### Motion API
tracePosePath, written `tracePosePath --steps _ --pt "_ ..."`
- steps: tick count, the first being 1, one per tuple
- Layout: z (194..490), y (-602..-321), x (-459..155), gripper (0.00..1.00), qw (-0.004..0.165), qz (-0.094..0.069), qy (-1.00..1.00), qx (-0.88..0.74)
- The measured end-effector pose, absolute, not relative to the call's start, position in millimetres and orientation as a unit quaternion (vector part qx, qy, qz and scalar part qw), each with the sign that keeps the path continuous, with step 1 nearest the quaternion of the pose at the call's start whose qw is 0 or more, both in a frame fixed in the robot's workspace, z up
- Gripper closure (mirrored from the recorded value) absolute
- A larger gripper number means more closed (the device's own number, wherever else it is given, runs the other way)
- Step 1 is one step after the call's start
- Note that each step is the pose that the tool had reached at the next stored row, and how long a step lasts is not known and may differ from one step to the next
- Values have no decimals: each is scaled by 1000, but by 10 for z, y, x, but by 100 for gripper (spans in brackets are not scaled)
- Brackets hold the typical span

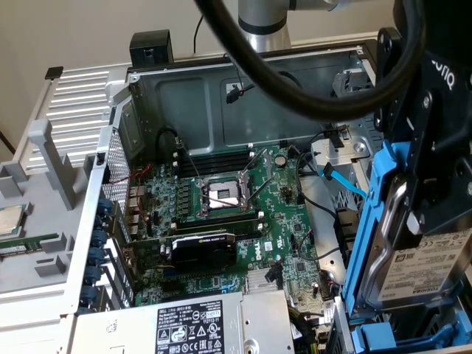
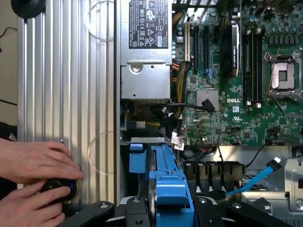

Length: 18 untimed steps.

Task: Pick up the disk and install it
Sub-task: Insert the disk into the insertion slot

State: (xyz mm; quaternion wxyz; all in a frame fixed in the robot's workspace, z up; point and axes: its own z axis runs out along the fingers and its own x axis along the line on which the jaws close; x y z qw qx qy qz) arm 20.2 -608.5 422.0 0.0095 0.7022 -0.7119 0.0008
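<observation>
Disk (image 1: 424,274) sat at the exterior view's right, upright in its blue frame (image 1: 369,221), with my jaws pinching it from above, over the drive bay at the edge of the open computer case (image 1: 147,110). I judged it heavy for its size and quite stiff. The metal shell looked slippery, and it was fragile if knocked. The plastic frame looked like the better place to hold, since it gave the pads something to bite on and kept them off the white label.

From the exterior view's left, a small processor chip (image 1: 9,220) lay in a grey plastic tray (image 1: 81,96), well apart from the work. The green motherboard (image 1: 287,221) came next, with its open socket (image 1: 221,195) and a black graphics card (image 1: 203,252). The grey power-supply box (image 1: 188,328) stood nearer the camera. A blue data cable (image 1: 343,181) trailed just beside the frame, and I judged that it and the loose black wires near the bay could snag the disk.

In the wrist view a person's hands (image 2: 33,163) rested on the ribbed surface around a black knob (image 2: 59,189), outside the case.
</observation>
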Motion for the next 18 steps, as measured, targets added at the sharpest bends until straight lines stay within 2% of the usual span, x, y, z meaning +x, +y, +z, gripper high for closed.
tracePosePath --steps 18 --pt "4238 -6084 168 63 6 4 -712 702"
